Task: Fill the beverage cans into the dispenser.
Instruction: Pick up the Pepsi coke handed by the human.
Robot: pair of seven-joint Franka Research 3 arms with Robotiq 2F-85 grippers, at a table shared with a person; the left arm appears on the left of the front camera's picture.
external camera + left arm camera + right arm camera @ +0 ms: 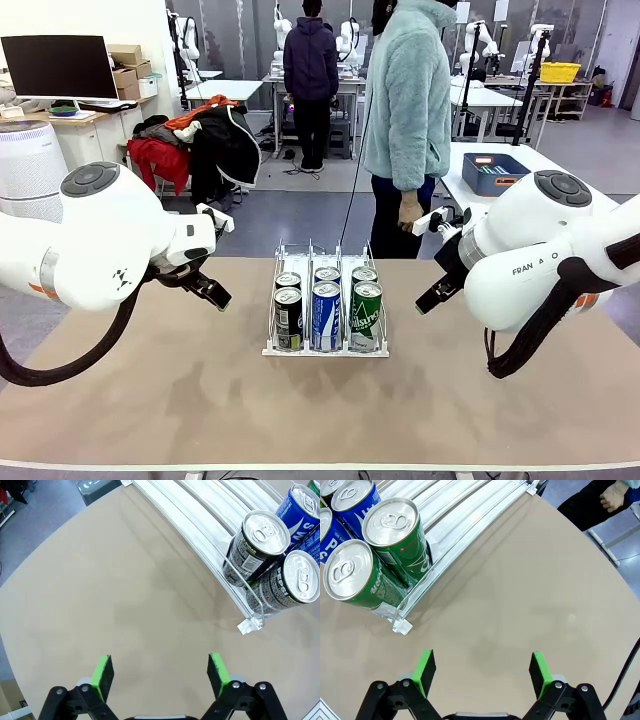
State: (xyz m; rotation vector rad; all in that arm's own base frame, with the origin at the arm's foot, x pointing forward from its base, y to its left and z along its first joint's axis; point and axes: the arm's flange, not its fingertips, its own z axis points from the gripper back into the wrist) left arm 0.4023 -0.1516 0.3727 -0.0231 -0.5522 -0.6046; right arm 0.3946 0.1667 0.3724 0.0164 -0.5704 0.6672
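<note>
**Left pincer** (210, 290): pads apart, nothing between them. It hangs over bare surface (150, 400), just left of the dispenser (325, 351). In the left wrist view the left pincer (160, 667) looks toward the rack's near corner.

**Right pincer** (437, 293): pads apart and empty, over bare surface to the right of the rack. It is seen the same way in its own view (482, 665).

**Dispenser:** stands mid-surface between the two arms. It has three lanes, each two deep at the front lip: black cans (288, 318), blue cans (326, 315) and green cans (366, 315).

**Hazards (judged):**
- Either pincer swinging inward at this height could clip an outer wire rail or a slim can and tip it.
- The rack looks light, so a sideways nudge could slide it.
- A can set down hard behind the front pairs could roll into them and jolt the row.

**View differences:**
- The front view gives all three lanes and the open track behind the cans.
- The left wrist view adds the black cans (257, 545) bearing on the end of the side rail.
- The right wrist view adds the green cans (397, 535) at the lip corner, and a person's hand (612, 500) beyond the far edge.
</note>
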